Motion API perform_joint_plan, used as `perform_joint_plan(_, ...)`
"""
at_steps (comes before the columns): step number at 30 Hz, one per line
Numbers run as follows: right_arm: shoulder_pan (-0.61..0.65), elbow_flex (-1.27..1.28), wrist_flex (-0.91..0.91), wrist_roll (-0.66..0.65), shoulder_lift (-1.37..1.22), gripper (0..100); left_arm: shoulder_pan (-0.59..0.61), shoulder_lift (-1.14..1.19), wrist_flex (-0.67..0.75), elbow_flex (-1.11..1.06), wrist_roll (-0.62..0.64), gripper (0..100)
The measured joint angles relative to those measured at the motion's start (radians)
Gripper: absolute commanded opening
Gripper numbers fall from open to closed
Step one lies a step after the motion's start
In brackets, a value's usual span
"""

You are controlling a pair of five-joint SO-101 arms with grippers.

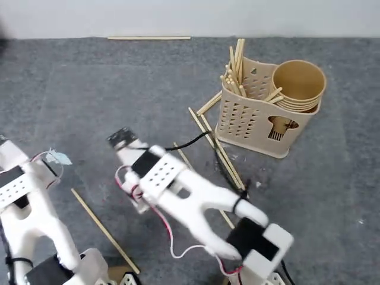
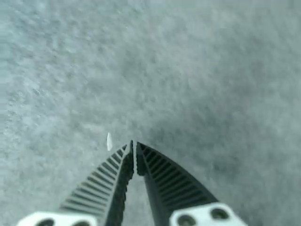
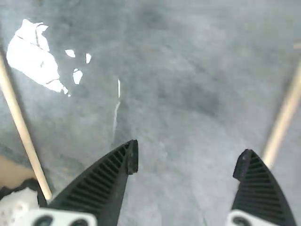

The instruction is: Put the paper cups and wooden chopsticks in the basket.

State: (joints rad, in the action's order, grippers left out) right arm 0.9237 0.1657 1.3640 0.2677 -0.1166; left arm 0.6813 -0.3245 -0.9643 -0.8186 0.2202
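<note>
High view first: the basket (image 1: 261, 122) holds the paper cups (image 1: 298, 83) and a bunch of wooden chopsticks (image 1: 236, 68). More sticks lie loose on the counter (image 1: 77, 89), several by the basket's foot (image 1: 217, 148) and one down by my left arm (image 1: 104, 228).

Left wrist view: my left pincer (image 2: 134, 147) is tips together with nothing in it, over bare counter. If it drops like that, I reckon it only shoves a stick around.

Right wrist view: my right pincer (image 3: 188, 157) is spread wide, with one chopstick (image 3: 21, 127) off to one side and another (image 3: 284, 113) just outside the other jaw. Neither sits between the jaws. Closing here probably grabs air, or a jaw clips that near stick and it rolls off.
</note>
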Motion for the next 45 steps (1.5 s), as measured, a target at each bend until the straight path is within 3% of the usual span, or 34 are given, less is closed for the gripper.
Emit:
perform_joint_plan(11, -0.193, 0.0, 0.265, -0.017, 0.376, 32.8, -0.126, -0.002, -0.095, -0.098, -0.075, 1)
perform_joint_plan(16, -0.284, 0.092, 0.288, -0.077, 0.54, 32.9, -0.138, -0.002, -0.101, -0.112, -0.12, 7)
perform_joint_plan(22, -0.301, 0.288, 0.23, -0.089, 0.721, 32.9, -0.138, -0.002, -0.104, -0.15, -0.121, 15)
perform_joint_plan(34, -0.302, 0.397, 0.184, -0.092, 1.014, 32.9, -0.149, -0.002, -0.069, -0.196, -0.121, 12)
perform_joint_plan(38, -0.302, 0.397, 0.212, -0.133, 1.039, 32.9, -0.212, -0.003, -0.023, -0.232, -0.121, 2)
perform_joint_plan(45, -0.336, 0.397, 0.261, -0.149, 1.04, 32.9, -0.356, -0.003, -0.018, -0.232, -0.063, 1)
